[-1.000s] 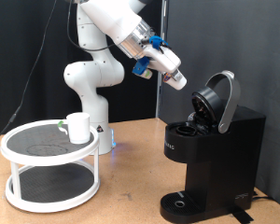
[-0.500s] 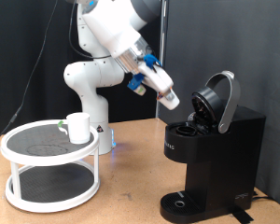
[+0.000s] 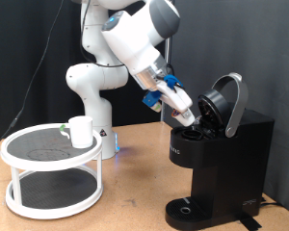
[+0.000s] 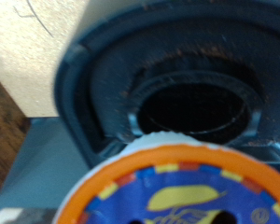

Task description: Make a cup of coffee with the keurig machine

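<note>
Exterior view: the white Franka arm is reaching down from the top, its two-finger gripper hanging just above the open brew chamber of the black boxy keurig machine. The machine's hinged rounded lid is standing raised. The gripper's tip is partly merging with the dark machine; whether its fingers are spread or pinching anything, cannot tell from here. The small plain white cylindrical cup is sitting on the upper shelf of the round white two-tier stand at the view's left, well apart from the machine. Both are resting on the brown wooden table.

Wrist view: an orange-rimmed round coffee pod with a blue and yellow lid is filling the foreground, blurred. Beyond it, the machine's dark circular pod well is gaping open. Fingers are not discernible.
</note>
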